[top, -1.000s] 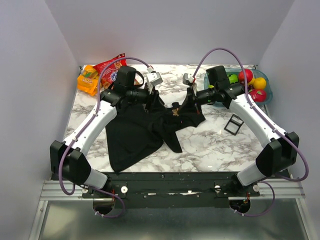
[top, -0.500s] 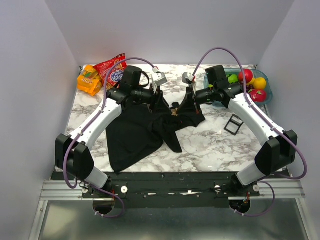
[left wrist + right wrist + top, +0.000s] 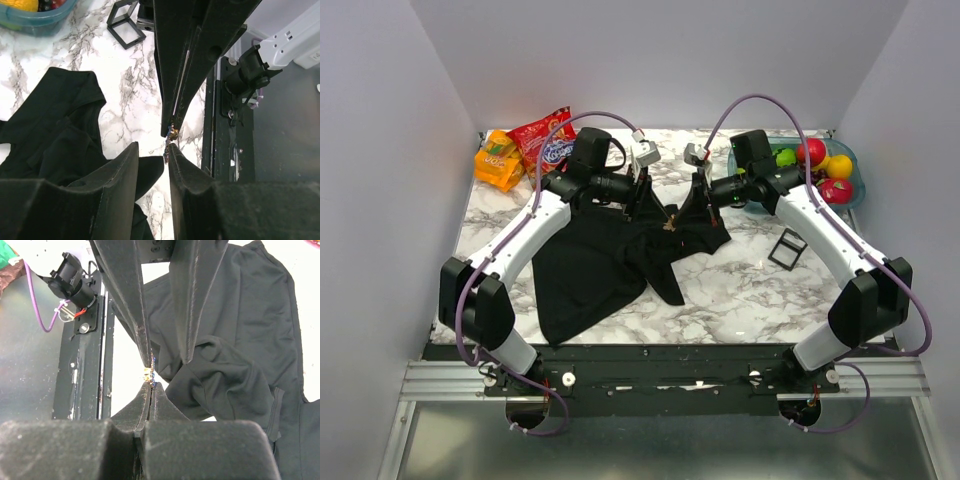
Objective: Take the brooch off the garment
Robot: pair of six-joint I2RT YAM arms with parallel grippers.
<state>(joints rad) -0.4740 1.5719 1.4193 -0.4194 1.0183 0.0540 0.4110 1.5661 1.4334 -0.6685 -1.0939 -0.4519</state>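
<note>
The garment (image 3: pixel 585 265) is a black T-shirt crumpled on the marble table; it also shows in the left wrist view (image 3: pixel 55 130) and the right wrist view (image 3: pixel 250 320). The brooch (image 3: pixel 669 222) is a tiny gold glint between the two grippers. My right gripper (image 3: pixel 152 386) is shut, with the brooch (image 3: pixel 149 373) pinched at its very tips. My left gripper (image 3: pixel 153 146) faces it, open with a narrow gap. Its right fingertip (image 3: pixel 172 150) touches the brooch (image 3: pixel 173 133) and its small dangling chain. I cannot tell whether the brooch is still fastened to the cloth.
A small black open frame (image 3: pixel 787 248) lies right of the garment. A teal bowl (image 3: pixel 735 160) of coloured fruit stands at the back right, and snack packets (image 3: pixel 520 148) lie at the back left. The table's front rail (image 3: pixel 235 125) runs close by.
My left arm has swung right, bringing its gripper up to the brooch, and its jaws have narrowed. The right gripper has stayed shut in place.
</note>
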